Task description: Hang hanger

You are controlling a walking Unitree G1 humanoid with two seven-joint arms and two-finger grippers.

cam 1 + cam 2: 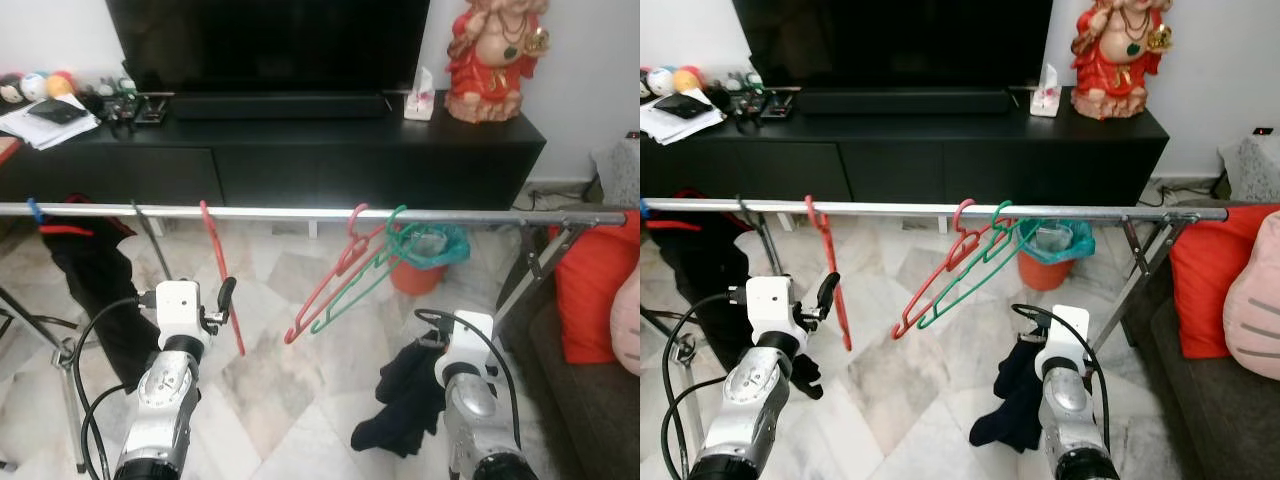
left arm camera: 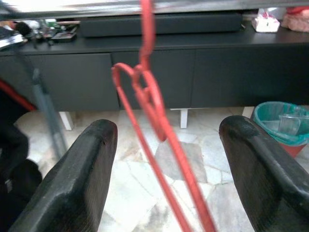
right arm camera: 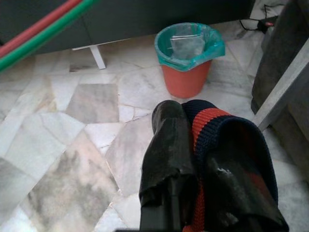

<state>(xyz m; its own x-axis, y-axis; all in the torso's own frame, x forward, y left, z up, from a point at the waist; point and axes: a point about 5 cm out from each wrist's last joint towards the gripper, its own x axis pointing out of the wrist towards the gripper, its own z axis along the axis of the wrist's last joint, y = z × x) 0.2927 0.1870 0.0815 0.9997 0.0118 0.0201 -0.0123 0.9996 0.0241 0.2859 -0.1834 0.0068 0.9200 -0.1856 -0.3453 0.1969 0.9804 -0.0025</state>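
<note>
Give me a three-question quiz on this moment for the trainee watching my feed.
1. True or false: the left gripper is open, the red hanger between its fingers.
2. What does the right gripper hold?
A dark garment
B green hanger
C nothing
3. Fill in: the hangers hook over the metal ____.

Key: 1 true; 2 A; 3 rail.
</note>
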